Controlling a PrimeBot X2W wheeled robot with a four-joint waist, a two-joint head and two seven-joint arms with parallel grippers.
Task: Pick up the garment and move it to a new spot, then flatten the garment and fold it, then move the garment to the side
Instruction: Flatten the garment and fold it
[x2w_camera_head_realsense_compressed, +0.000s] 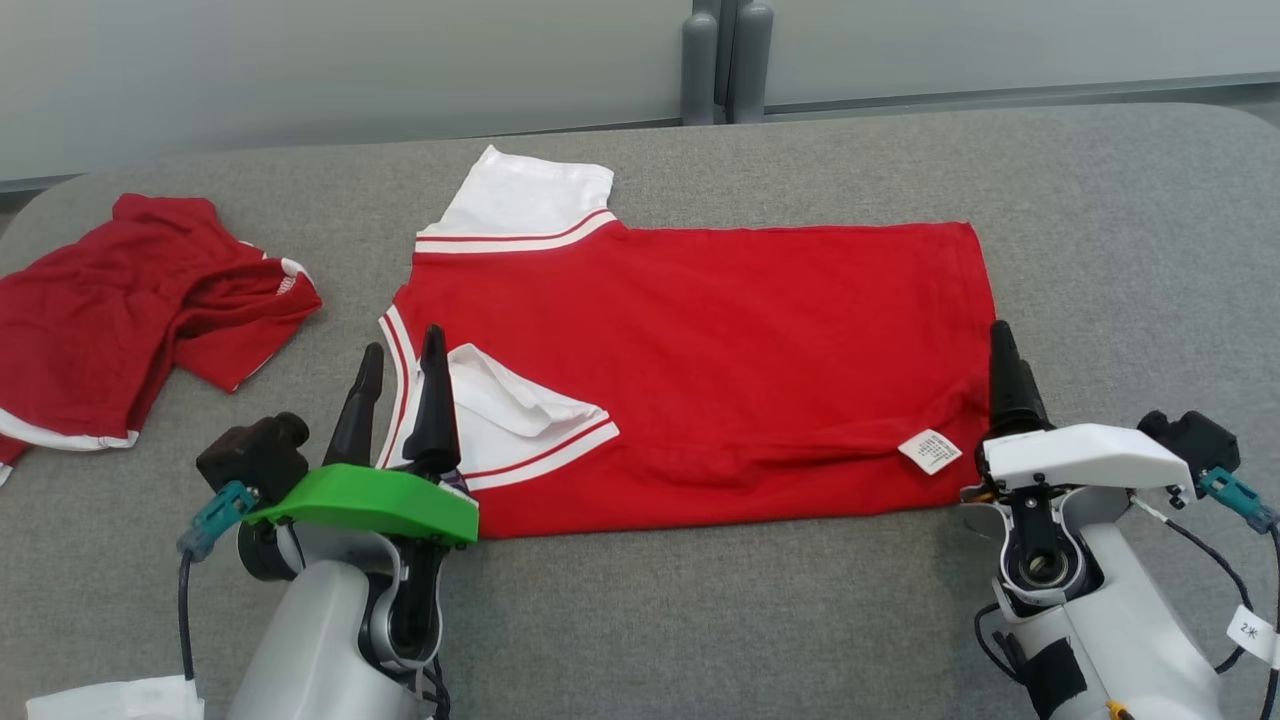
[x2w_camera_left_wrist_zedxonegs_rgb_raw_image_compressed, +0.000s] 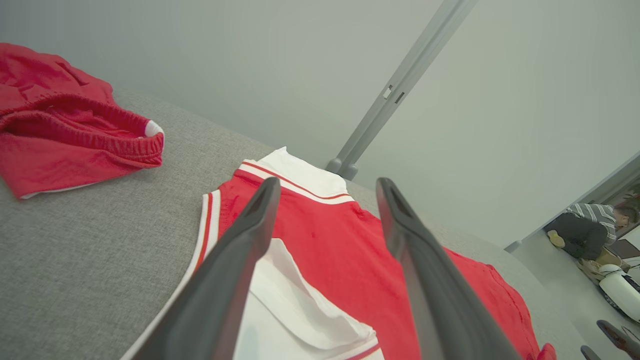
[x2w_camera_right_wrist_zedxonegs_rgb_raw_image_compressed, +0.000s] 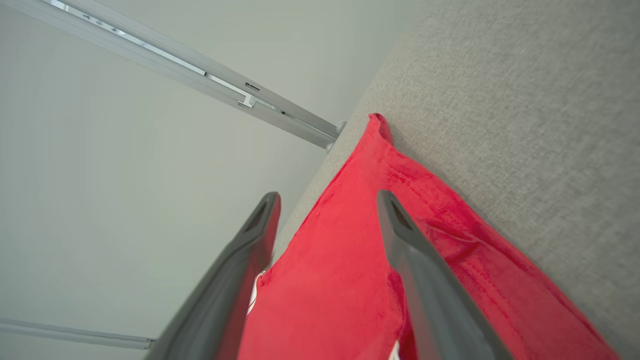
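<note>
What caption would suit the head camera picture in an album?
Open left gripper and open right gripper at either end of a red shirt on a grey table.

R hand: fingers spread | red garment under tips, edge wrinkled | on grey fabric surface

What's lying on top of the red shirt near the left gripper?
A white sleeve with a red-striped cuff is folded onto the red shirt. The fabric beneath it is covered; the left gripper hides its left edge.
</note>
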